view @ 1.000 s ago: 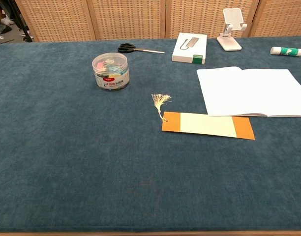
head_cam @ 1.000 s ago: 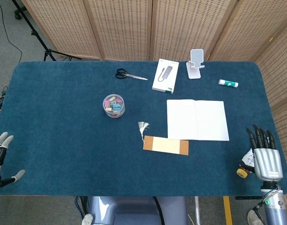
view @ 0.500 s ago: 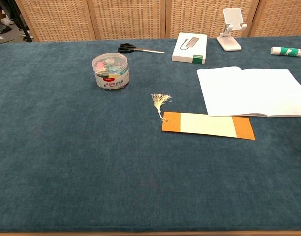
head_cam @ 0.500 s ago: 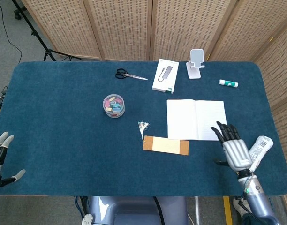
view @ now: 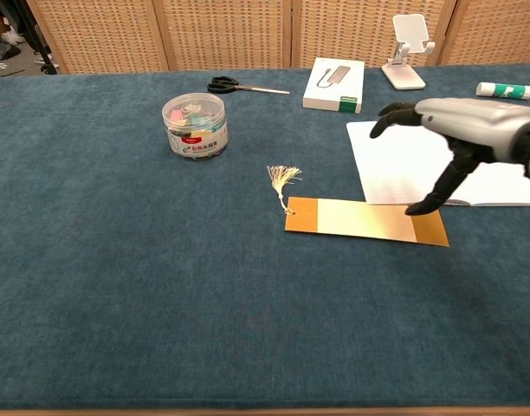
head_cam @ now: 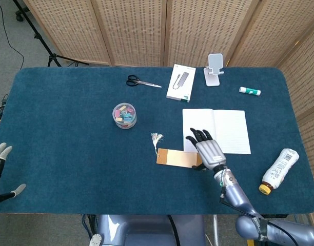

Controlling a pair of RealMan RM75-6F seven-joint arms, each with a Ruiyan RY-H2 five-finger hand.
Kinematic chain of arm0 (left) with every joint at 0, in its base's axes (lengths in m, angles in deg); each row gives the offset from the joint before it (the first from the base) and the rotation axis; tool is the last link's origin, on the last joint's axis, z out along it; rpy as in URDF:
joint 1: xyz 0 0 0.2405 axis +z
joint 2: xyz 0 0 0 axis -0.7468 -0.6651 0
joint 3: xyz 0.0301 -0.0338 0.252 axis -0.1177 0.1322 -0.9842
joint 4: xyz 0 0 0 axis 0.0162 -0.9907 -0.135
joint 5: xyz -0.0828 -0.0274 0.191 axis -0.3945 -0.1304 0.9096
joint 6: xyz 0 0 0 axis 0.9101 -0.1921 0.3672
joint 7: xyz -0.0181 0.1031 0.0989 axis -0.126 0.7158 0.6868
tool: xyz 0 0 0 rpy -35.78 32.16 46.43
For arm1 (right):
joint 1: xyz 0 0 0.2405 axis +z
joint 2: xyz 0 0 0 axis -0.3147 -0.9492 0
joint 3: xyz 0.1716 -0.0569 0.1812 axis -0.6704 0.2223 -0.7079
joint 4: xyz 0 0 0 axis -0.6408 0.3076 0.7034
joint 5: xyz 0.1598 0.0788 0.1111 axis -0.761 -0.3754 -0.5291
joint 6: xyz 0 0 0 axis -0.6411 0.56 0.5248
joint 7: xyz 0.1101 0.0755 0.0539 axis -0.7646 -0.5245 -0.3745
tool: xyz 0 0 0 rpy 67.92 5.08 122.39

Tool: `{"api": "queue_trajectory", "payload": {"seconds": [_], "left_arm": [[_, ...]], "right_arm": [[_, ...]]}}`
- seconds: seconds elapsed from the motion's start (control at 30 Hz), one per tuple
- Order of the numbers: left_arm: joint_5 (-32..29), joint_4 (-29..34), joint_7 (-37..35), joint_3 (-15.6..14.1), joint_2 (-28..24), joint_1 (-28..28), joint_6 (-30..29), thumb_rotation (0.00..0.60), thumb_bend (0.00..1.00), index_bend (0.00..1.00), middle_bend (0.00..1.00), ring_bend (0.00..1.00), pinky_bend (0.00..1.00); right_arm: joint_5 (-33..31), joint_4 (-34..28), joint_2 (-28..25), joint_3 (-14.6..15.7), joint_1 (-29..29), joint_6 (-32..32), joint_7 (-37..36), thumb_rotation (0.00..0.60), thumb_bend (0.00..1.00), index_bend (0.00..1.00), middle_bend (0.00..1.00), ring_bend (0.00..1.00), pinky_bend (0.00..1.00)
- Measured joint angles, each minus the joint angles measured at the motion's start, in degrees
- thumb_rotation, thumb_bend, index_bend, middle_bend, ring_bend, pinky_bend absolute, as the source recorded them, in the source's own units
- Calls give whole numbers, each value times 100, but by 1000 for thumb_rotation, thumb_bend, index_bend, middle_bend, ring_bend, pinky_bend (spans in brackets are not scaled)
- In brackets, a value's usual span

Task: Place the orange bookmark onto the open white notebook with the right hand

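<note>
Right hand [head_cam: 208, 150] hovers over the right end of the orange bookmark [view: 365, 222], fingers spread apart and holding nothing; in the chest view its thumb points down toward the bookmark's right end, contact not clear. Bookmark lies flat on the blue counter [head_cam: 70, 128], just in front of the open white notebook [head_cam: 229, 128], its tassel [view: 283, 180] trailing off the left end. Notebook lies open and flat, nothing on its pages.

Left hand [head_cam: 0, 169] sits at the counter's near left edge, fingers apart, empty.

Also on the counter: clear tub of coloured clips [view: 194, 125], scissors [view: 243, 86], white box [view: 334, 85], phone stand [view: 406, 52], glue stick [view: 505, 90] along the far side; a plastic bottle [head_cam: 278, 170] lying on its side near the right edge.
</note>
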Motion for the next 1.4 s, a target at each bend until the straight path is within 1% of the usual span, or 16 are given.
{"api": "queue_trajectory", "payload": {"seconds": [0.13,0.2,0.3,0.43,0.6,0.83,0.93,1.1,1.4], "left_arm": [[5,-14,-81,-3,-27,1,4,600,0,0,0,0,0],[14,-20,-109,-6,-36,4,-1,600,0,0,0,0,0],[32,-27,-151,-12,-47,10,-14,600,0,0,0,0,0],[46,-36,-187,-16,-59,18,-28,600,0,0,0,0,0],[37,-37,-214,-7,-68,24,-42,600,0,0,0,0,0],[17,-29,-190,-1,-61,6,3,600,0,0,0,0,0],[13,-24,-193,3,-61,8,-2,600,0,0,0,0,0],[29,-24,-195,-5,-63,8,2,600,0,0,0,0,0],[36,-24,-206,-8,-69,6,6,600,0,0,0,0,0]], "right_arm": [[-689,92,519,-72,328,79,637,600,0,196,0,0,0],[-950,173,783,-87,480,177,891,600,0,221,0,0,0],[-1198,348,1044,-89,640,319,1111,600,0,228,0,0,0],[-1415,578,1232,-88,735,372,1198,600,0,239,0,0,0],[-1626,843,1339,-84,832,314,1213,600,0,262,0,0,0],[-1679,1025,1378,-16,869,219,1069,600,2,293,0,0,0],[-1620,1073,1395,18,872,208,994,600,5,334,0,0,0],[-1507,1185,1450,75,855,216,855,600,53,405,0,0,0],[-1393,1276,1480,162,785,220,682,600,105,425,0,0,0]]}}
